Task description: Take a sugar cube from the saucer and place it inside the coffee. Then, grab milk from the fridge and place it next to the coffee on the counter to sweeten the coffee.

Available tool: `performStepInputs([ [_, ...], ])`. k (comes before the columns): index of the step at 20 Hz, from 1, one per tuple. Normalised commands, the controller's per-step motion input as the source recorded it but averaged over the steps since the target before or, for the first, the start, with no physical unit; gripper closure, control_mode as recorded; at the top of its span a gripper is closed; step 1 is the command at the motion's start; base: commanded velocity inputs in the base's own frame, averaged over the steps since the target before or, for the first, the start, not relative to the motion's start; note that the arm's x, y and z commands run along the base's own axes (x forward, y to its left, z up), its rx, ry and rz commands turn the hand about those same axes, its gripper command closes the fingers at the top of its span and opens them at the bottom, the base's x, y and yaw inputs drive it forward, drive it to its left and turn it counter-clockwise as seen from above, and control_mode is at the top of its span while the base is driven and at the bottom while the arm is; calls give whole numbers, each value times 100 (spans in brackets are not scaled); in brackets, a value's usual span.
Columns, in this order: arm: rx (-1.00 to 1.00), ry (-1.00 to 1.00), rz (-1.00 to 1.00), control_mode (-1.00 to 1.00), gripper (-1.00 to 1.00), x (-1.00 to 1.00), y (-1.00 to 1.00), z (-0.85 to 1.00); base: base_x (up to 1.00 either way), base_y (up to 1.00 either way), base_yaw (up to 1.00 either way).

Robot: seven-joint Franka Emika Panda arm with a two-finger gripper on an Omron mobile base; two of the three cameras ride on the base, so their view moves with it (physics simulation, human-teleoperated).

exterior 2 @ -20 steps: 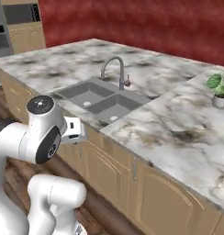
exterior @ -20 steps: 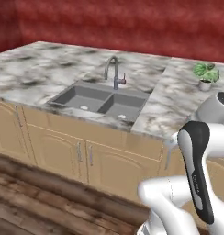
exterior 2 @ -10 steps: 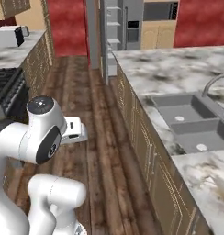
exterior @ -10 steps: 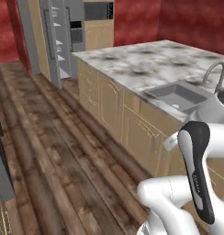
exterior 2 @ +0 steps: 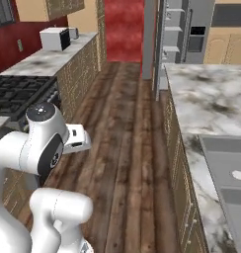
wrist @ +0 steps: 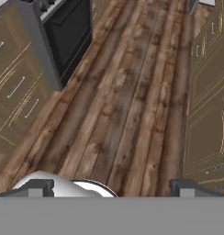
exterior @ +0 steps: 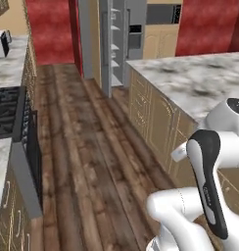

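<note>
Left side: black stove (exterior: 6,115) set into the side tabletop; toaster-like white appliance (exterior 2: 54,38) further back on it. Centre: bare wood floor (exterior: 92,162) forms an aisle toward the fridge (exterior: 116,41), which stands open at the far end, pale shelves exposed, presumably for the milk pickup. Right: marble tabletop (exterior 2: 211,106) with sink (exterior 2: 231,173). Gripper (wrist: 111,188) points down at the floor, fingers spread wide with nothing between, arm folded close for travel. Milk, coffee, saucer: not discernible from here.
</note>
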Motion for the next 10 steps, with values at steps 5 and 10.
performStepInputs([
  [5, 0, 0, 0, 100, -100, 0, 0, 0, 100, -73, 17],
  [10, 0, 0, 0, 100, -100, 0, 0, 0, 100, -37, 18],
])
